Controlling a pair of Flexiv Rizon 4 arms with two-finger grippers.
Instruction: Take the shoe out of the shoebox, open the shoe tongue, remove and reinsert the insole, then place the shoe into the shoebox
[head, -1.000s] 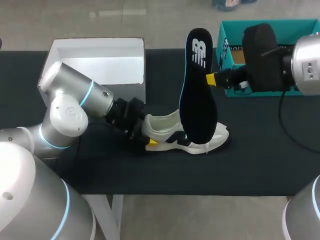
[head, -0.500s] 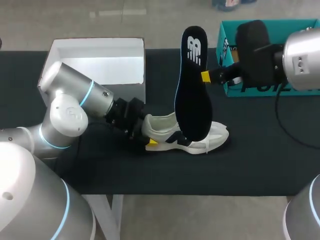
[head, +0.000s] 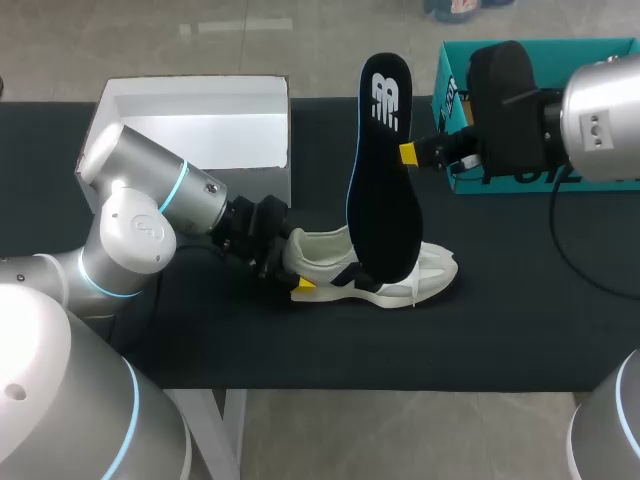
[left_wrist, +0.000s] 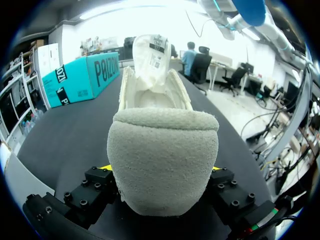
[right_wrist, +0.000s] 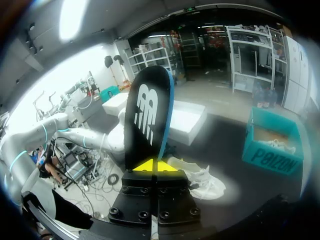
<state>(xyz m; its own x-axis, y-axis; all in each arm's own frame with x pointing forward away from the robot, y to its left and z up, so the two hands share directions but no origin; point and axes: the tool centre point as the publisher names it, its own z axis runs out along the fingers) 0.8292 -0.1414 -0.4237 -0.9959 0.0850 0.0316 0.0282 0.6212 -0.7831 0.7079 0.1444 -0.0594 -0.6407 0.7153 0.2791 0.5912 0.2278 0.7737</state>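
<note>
Above the shoe (head: 328, 256), the right gripper (head: 408, 153) has carried the insole (head: 385, 185) leftward.

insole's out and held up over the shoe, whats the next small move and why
Probably tilt the black insole toe-down and ease its lower end into the white sneaker. The right claw is shut on the insole's edge and holds it nearly upright, with its lower end over the shoe's opening. The left claw is shut on the heel, so the shoe looks braced for insertion.
</note>
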